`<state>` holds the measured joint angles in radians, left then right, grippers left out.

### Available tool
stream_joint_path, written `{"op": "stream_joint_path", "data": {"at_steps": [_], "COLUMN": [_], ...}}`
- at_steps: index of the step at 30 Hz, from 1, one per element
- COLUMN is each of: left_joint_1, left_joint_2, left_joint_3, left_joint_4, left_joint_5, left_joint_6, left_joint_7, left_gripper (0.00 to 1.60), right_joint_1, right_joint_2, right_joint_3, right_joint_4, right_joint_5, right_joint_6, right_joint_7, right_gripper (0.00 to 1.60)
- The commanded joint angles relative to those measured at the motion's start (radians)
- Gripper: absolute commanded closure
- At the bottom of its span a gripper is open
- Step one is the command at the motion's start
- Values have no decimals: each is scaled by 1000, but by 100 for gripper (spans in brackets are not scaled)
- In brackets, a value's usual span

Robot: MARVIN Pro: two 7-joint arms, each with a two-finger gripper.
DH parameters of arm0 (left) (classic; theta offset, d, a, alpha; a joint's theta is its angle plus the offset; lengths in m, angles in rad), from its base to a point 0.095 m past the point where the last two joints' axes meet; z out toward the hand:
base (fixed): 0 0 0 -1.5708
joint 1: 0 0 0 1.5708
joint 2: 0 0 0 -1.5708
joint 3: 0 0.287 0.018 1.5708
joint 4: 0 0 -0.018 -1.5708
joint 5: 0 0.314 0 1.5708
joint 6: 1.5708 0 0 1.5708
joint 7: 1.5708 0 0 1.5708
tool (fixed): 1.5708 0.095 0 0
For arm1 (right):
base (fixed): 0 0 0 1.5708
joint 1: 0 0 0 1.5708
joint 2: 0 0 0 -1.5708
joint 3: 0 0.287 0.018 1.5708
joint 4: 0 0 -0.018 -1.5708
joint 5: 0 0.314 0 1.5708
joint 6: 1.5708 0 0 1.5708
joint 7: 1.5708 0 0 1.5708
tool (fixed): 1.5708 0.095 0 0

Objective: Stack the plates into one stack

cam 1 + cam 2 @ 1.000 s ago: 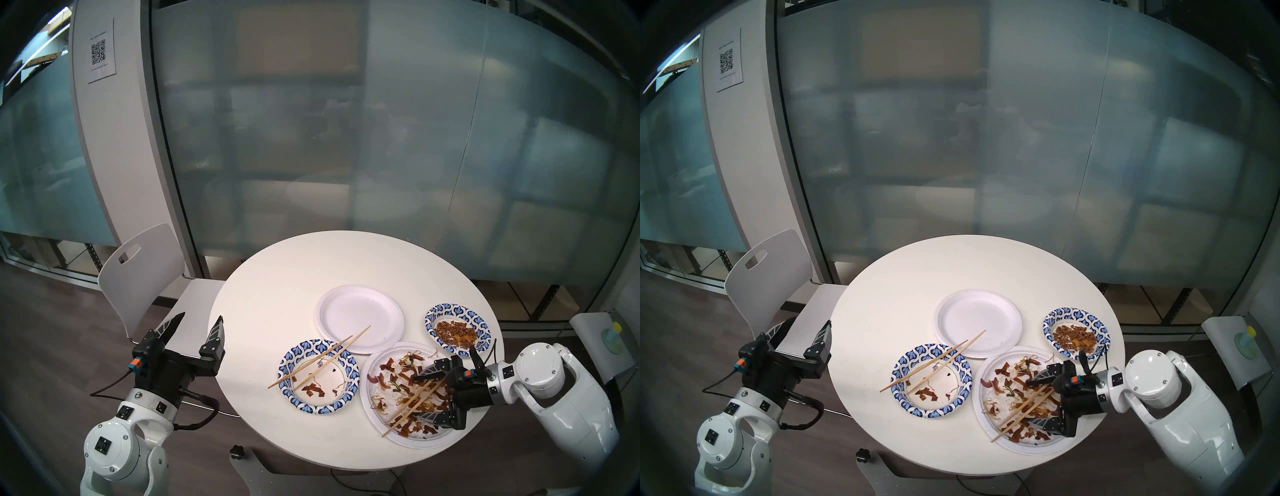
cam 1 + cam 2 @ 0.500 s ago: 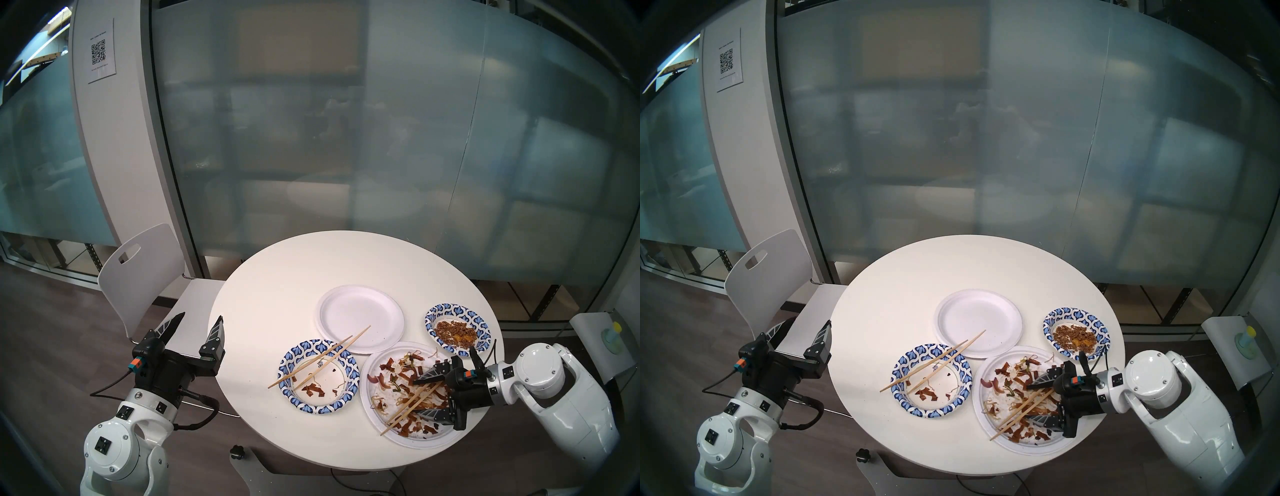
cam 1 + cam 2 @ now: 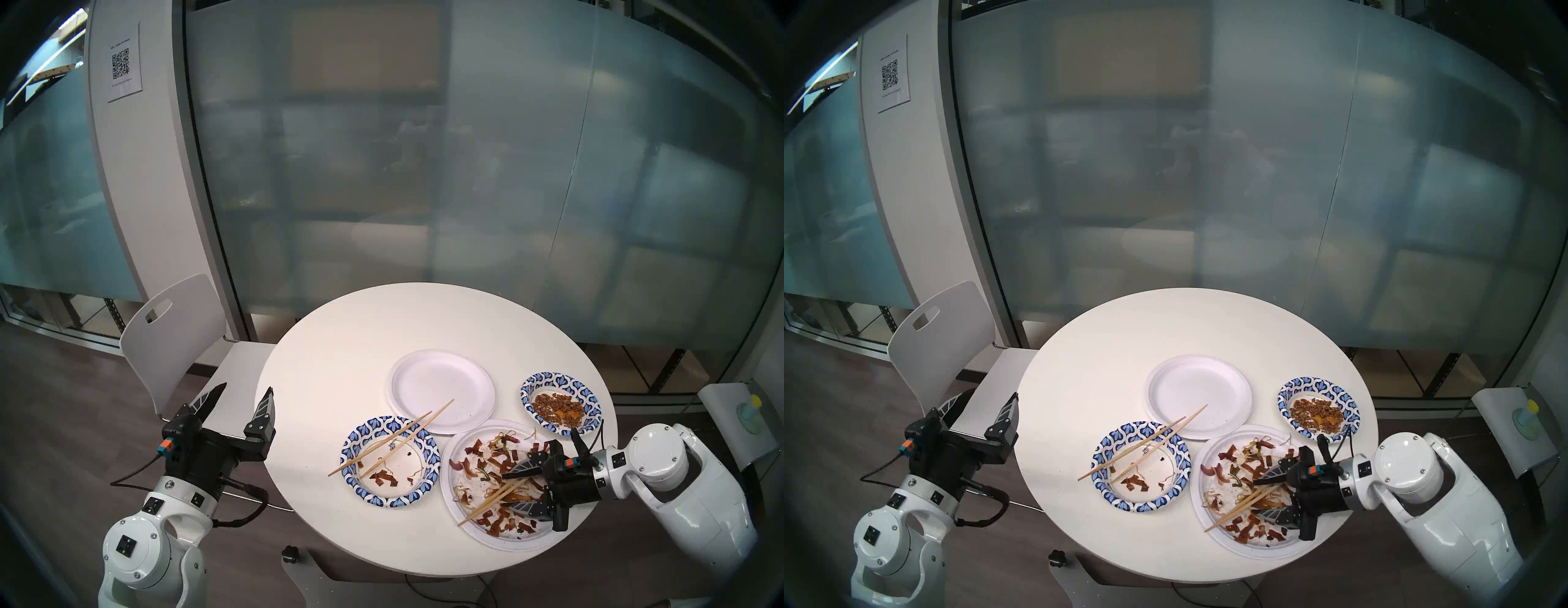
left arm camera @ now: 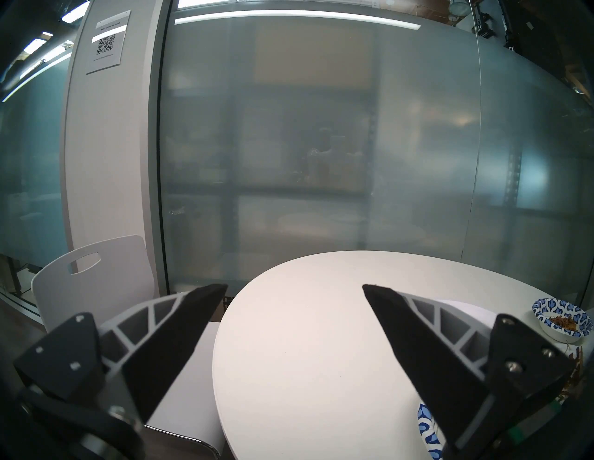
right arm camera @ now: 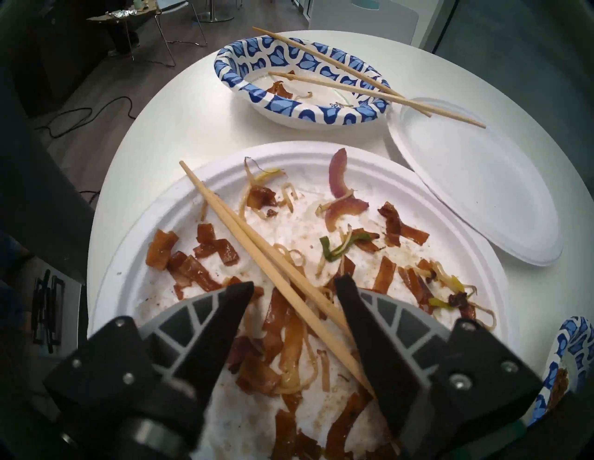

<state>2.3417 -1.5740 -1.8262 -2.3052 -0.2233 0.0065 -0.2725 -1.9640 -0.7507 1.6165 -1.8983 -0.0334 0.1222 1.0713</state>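
A round white table (image 3: 339, 361) is standing before a frosted glass wall (image 3: 466, 170), a white chair (image 3: 169, 335) tucked at its left. Four plates are lying unstacked: a clean white plate (image 3: 441, 388), a soiled white plate (image 3: 471, 526), a near patterned bowl-plate (image 3: 352, 441) and a far patterned bowl-plate (image 3: 530, 388). The right gripper (image 5: 292, 290) is straddling a chopstick pair (image 5: 244, 233), jaws apart. The left gripper (image 3: 245, 390) is hovering off-table, splayed wide.

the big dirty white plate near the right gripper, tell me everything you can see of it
The large white plate looks like moulded paper, round with a ridged rim, lying flat at the table's near right edge. Brown food scraps and noodles litter it. A pair of chopsticks lies across it, between the open fingers of the right gripper.
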Motion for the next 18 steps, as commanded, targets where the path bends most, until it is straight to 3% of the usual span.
{"op": "stream_joint_path", "data": {"at_steps": [1, 7, 10, 18], "left_joint_1": [0, 0, 0, 0], "left_joint_2": [2, 2, 2, 2], "left_joint_3": [1, 1, 1, 1], "left_joint_4": [-21, -21, -21, -21], "left_joint_5": [2, 2, 2, 2], "left_joint_6": [-2, -2, -2, -2], "left_joint_7": [-2, -2, -2, -2], "left_gripper": [0, 0, 0, 0], "right_joint_1": [1, 2, 1, 10], "right_joint_2": [2, 5, 8, 8], "right_joint_3": [11, 12, 13, -2], "right_joint_4": [-11, -18, -19, -4], "right_joint_5": [1, 4, 4, -3], "right_joint_6": [0, 9, 12, 14], "right_joint_7": [-5, 1, 2, 4], "right_gripper": [36, 44, 57, 60]}}
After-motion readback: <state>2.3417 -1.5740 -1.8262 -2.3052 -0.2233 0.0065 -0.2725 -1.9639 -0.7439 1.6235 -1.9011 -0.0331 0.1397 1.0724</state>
